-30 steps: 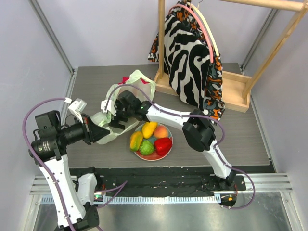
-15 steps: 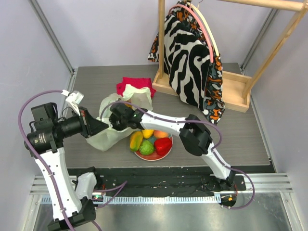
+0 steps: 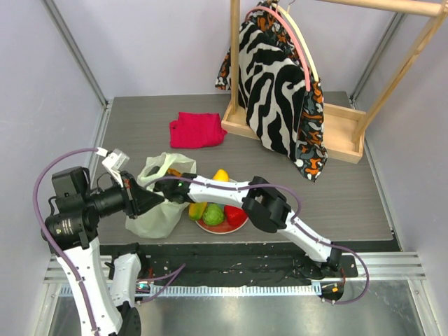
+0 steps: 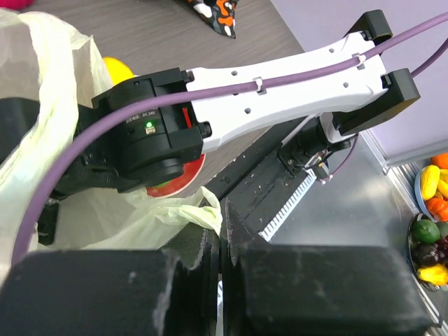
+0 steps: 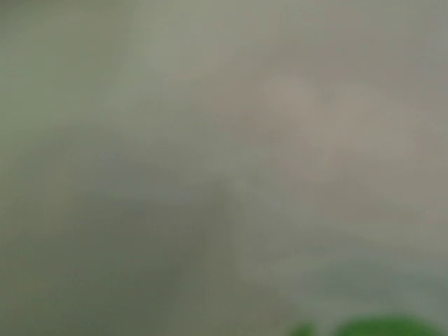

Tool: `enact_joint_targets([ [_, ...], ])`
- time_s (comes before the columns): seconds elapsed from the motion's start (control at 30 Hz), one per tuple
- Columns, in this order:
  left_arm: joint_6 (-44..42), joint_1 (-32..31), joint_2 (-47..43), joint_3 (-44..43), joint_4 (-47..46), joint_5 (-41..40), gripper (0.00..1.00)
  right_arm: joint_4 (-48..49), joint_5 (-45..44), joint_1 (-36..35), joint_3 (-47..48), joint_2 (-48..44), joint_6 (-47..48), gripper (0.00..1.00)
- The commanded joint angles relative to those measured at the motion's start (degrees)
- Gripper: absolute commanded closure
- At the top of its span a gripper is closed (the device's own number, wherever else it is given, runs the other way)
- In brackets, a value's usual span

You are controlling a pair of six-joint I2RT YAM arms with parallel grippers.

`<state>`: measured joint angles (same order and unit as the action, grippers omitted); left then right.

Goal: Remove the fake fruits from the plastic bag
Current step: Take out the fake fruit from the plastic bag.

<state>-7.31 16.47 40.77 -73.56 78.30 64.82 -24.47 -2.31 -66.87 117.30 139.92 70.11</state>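
Note:
The pale yellow-green plastic bag (image 3: 155,210) lies slumped left of the red plate (image 3: 222,226), mouth facing up. My left gripper (image 3: 152,201) is shut on the bag's near edge; in the left wrist view the jaws (image 4: 222,213) pinch a fold of the film (image 4: 199,210). My right arm reaches across the plate, and its gripper (image 3: 168,185) is inside the bag mouth, fingers hidden. The right wrist view shows only blurred bag film and a green speck (image 5: 371,327). A yellow fruit (image 3: 221,175), mango (image 3: 197,208), green fruit (image 3: 213,214) and red pepper (image 3: 236,215) sit at the plate.
A red folded cloth (image 3: 197,129) lies at the back. A wooden rack (image 3: 336,133) with a zebra-print cloth (image 3: 269,77) stands at the back right. The right arm's black wrist (image 4: 147,133) fills the middle of the left wrist view.
The bag has moved toward the near left, uncovering the red cloth. The right arm now lies low across the plate, and the bag has slumped lower.

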Motion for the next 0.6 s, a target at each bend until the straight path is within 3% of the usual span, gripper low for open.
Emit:
enact_joint_targets([
  [0.0,-0.1,-1.0,-0.8,0.3,16.9,3.7,1.0,-5.1,-4.7,-0.7,1.7,3.3,5.9,0.54],
  [0.03,-0.2,-0.9,-0.6,0.3,16.8,3.2,1.0,-4.7,-4.8,-0.8,1.9,3.2,6.0,0.77],
  [0.2,2.1,-1.0,-0.3,-1.8,13.0,-2.8,1.0,-4.5,-6.0,-0.5,3.6,-0.9,2.1,0.95],
  [0.4,10.4,-1.0,-1.0,-4.3,-1.5,-13.5,1.0,-14.4,4.2,2.0,2.4,-12.3,-7.4,0.99],
  [0.57,13.1,-0.9,-0.6,-4.8,-13.9,-23.9,1.0,-24.1,18.4,7.7,7.4,-16.0,-23.4,0.99],
])
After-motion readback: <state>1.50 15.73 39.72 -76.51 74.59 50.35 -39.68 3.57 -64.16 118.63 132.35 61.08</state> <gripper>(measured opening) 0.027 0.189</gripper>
